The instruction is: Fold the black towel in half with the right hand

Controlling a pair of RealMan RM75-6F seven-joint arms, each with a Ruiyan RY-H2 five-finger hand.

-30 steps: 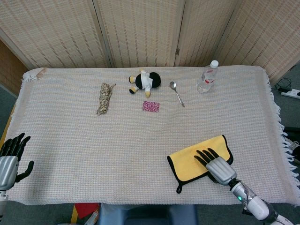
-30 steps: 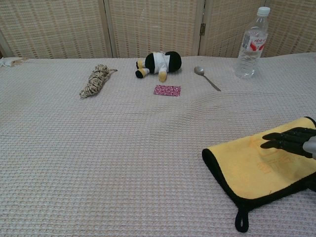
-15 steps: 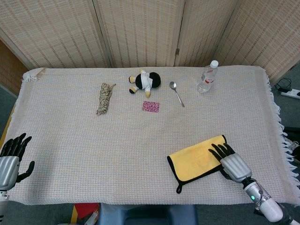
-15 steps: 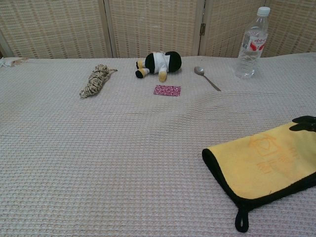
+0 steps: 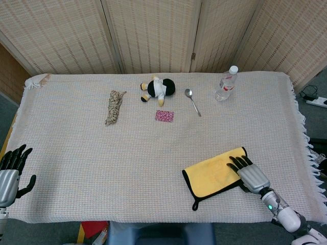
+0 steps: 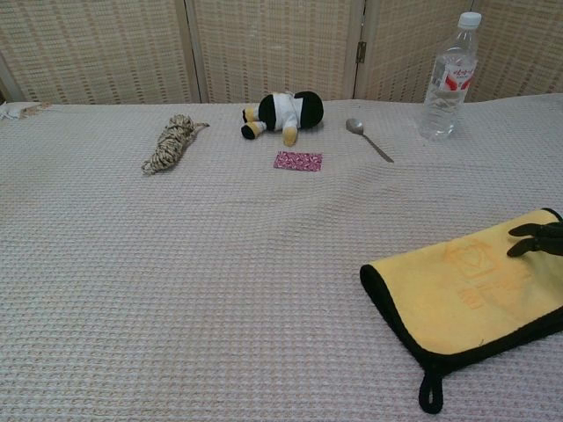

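One towel [image 5: 214, 175], yellow face up with black trim, lies already doubled at lower right of the head view. Right hand [image 5: 249, 173]: fingers spread flat at the towel's right edge, gripping nothing; a second ago it pressed mid-cloth, then slid rightward across it. Judged: fold made, hand retreating after smoothing. Left hand [image 5: 10, 173]: fingers apart, empty, idle at lower left.

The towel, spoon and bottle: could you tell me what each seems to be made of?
Towel: soft, matte cloth, yellow face with black edging, probably microfibre. Spoon: shiny grey, likely metal. Bottle: clear, glossy, probably plastic, with a white cap.
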